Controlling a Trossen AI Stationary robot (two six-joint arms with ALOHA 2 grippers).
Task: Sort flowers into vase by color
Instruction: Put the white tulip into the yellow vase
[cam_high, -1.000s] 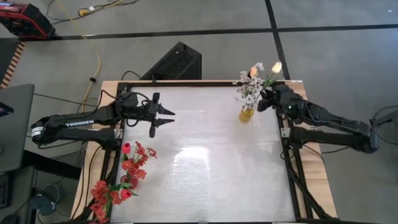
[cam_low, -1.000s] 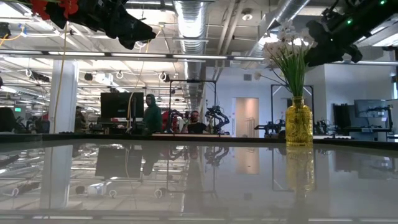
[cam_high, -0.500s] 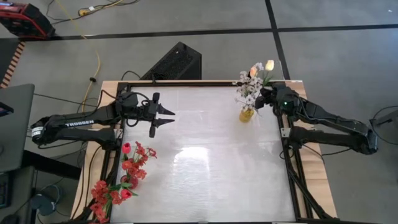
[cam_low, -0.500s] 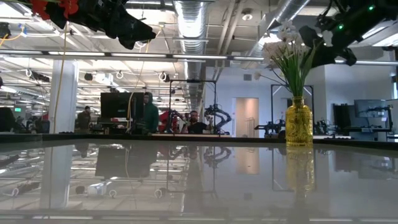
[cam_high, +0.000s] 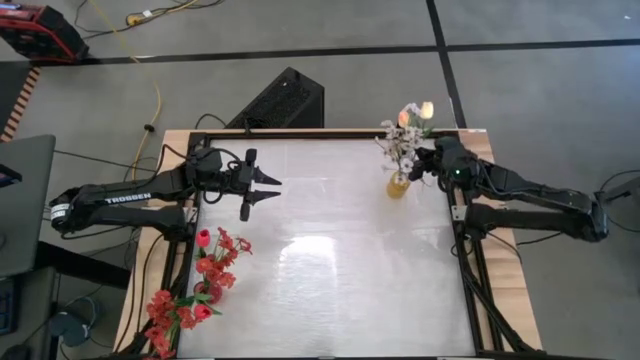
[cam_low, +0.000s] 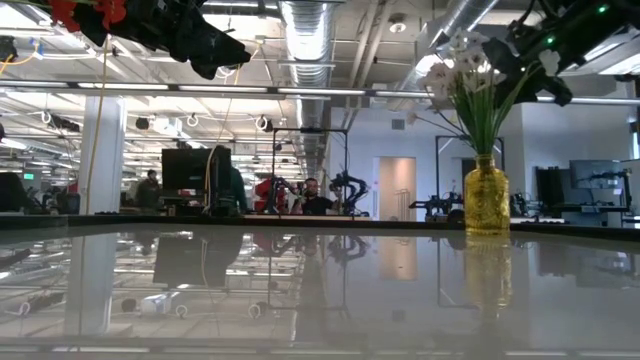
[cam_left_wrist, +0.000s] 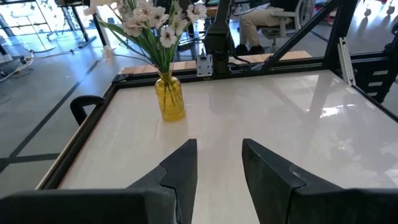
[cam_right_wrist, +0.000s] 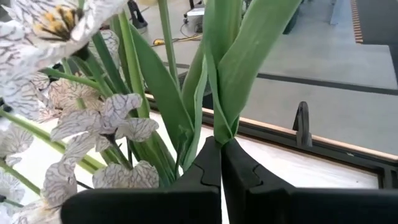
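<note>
Up at the high view's upper right, right gripper (cam_high: 430, 163) pinching green tulip stems (cam_right_wrist: 219, 93) beside the yellow vase (cam_high: 398, 185) of white and peach flowers (cam_high: 405, 135), near the table's (cam_high: 330, 290) far edge. Left gripper (cam_high: 268, 186) spread and empty at upper left, "TROSSEN" on its arm; red flowers (cam_high: 205, 275) lying at lower left, broad open tabletop between.

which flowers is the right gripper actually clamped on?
The cream tulip stem in the yellow vase: the right gripper has its jaws shut on its green leaves. The white blossoms stand beside it, ungripped; the red flowers lie across the table.
</note>
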